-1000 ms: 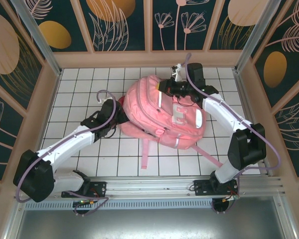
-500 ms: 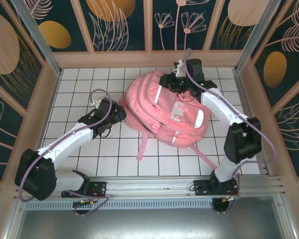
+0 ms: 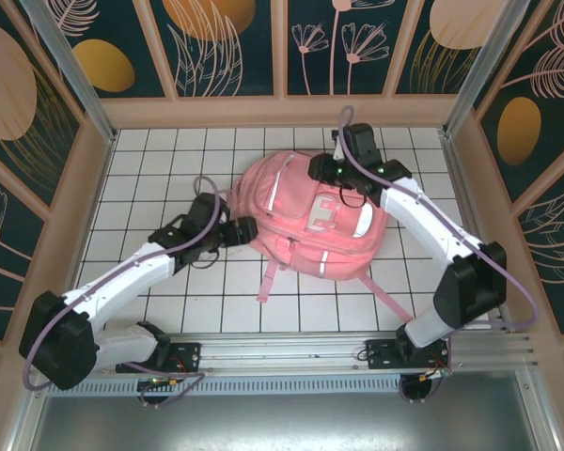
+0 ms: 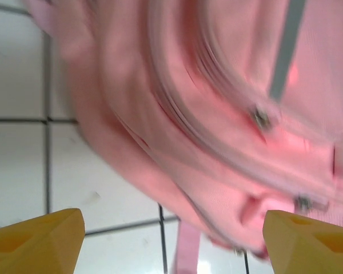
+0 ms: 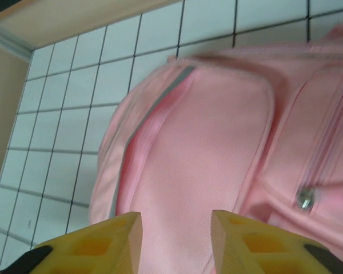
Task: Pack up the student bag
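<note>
The student bag [image 3: 305,211], a large pink backpack with silver trim, lies front side up in the middle of the white tiled table. My left gripper [image 3: 247,228] is at its lower left edge, jaws wide open. In the left wrist view the bag [image 4: 217,85] hangs blurred over my left gripper [image 4: 172,242], whose yellow fingertips [image 4: 40,240] stand far apart. My right gripper [image 3: 321,172] hovers over the bag's upper part. In the right wrist view my right gripper [image 5: 176,240] is open a moderate gap, with the bag [image 5: 217,142] beyond it and nothing pinched.
Two pink straps trail from the bag toward the near edge, one [image 3: 268,277] in the middle and one [image 3: 390,299] to the right. Wooden walls [image 3: 94,178] close in the table on three sides. A metal rail [image 3: 291,352] runs along the near edge.
The right gripper has opened and moved a little toward the bag's middle. The left gripper has swung right to the bag's lower left edge. The bag has turned and settled slightly.
</note>
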